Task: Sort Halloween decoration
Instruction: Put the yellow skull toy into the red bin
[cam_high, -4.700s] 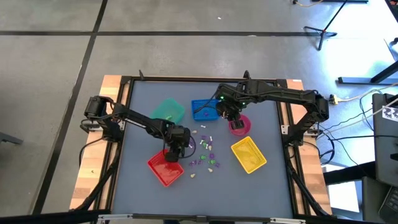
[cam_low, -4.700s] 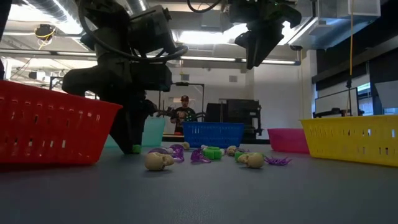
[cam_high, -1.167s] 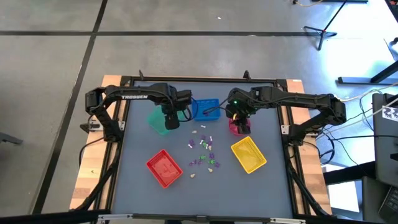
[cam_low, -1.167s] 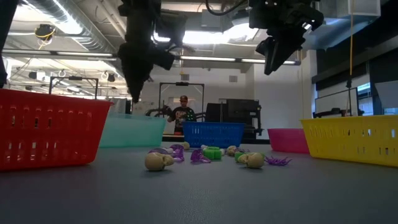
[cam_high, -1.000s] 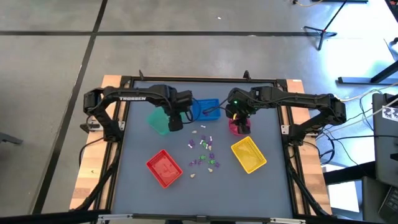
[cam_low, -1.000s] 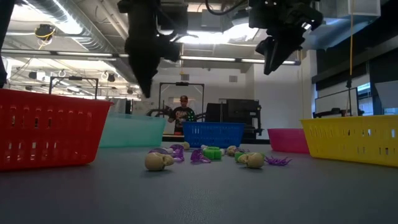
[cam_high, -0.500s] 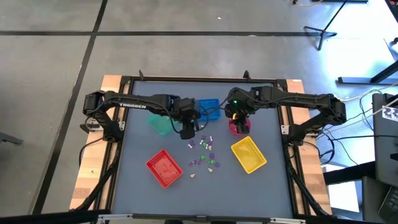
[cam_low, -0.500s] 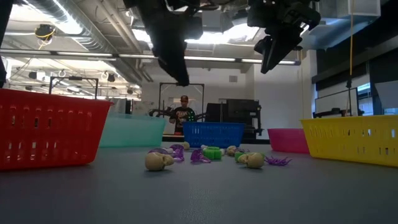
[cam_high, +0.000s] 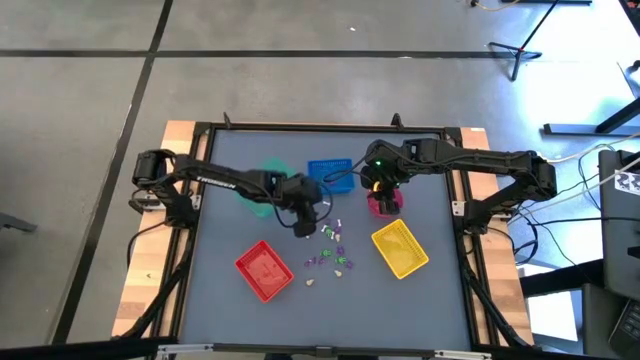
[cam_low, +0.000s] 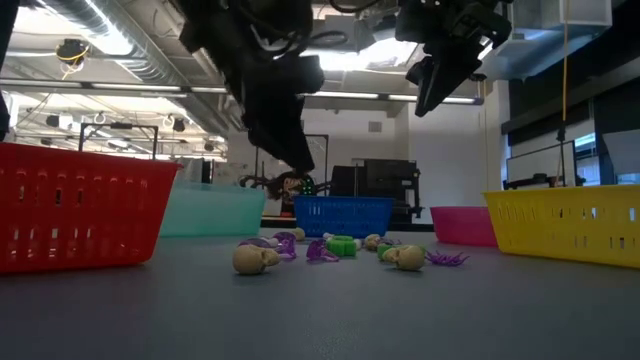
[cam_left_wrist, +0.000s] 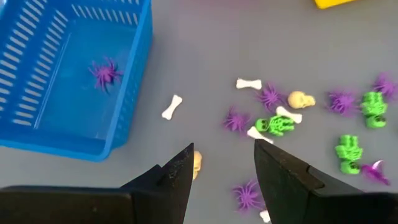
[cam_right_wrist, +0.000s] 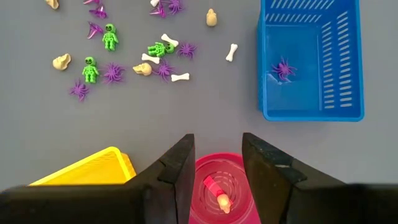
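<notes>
1. Two trays sit on the table's left side: the red tray (cam_high: 264, 271) in plain sight, while the green tray (cam_high: 258, 195) is partly covered by the left arm, with parts showing on both sides of it.
2. Left gripper (cam_high: 305, 229) hovers over the near edge of the Halloween decoration (cam_high: 331, 245), fingers apart with nothing between them. Trinkets are scattered mid-table just beyond its tips; the overhead shot shows them as specks.
3. One purple spider (cam_left_wrist: 104, 73) lies inside the blue tray (cam_left_wrist: 126, 127).
4. Right gripper (cam_right_wrist: 216, 167) hangs over the pink bowl (cam_right_wrist: 224, 185), fingers parted and empty, well apart from the pile; the yellow tray (cam_high: 400, 249) is beside it.
</notes>
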